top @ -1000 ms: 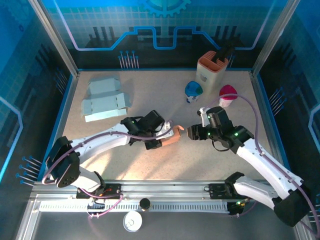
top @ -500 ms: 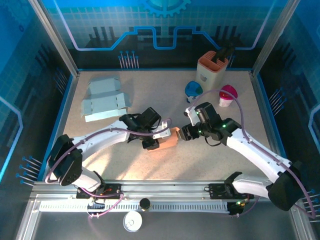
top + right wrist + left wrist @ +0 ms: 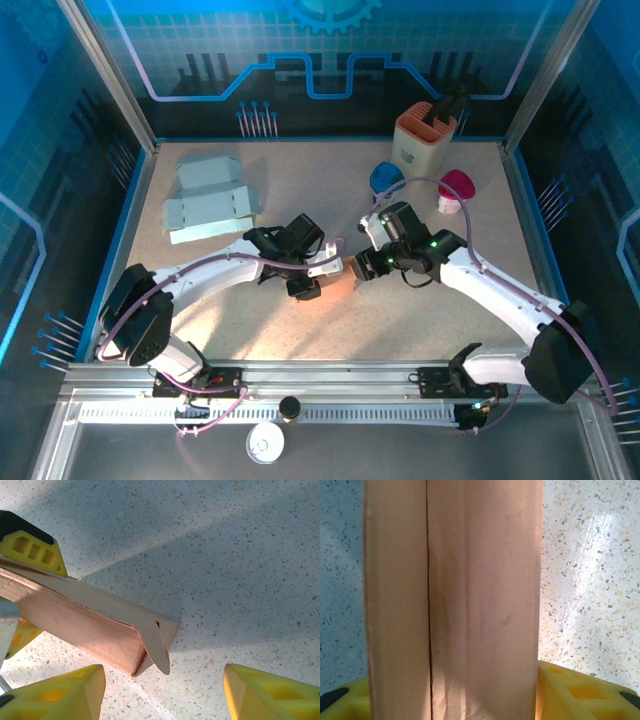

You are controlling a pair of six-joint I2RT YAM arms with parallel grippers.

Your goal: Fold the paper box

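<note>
Tan paper box (image 3: 340, 277) sits between left gripper (image 3: 318, 280) fingers; grip unclear. At its 3 o'clock, right gripper (image 3: 361, 270), jaws apart

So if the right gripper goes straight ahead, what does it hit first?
The box, likely its end flap, just ahead of the right gripper between its open jaws; depth unclear.

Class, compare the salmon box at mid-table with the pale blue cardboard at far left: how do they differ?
The salmon box is folded into a long tube; the pale blue cardboard lies flat, unfolded. The salmon box looks narrower; the pale blue cardboard spreads wider. Both are paper box material.
</note>
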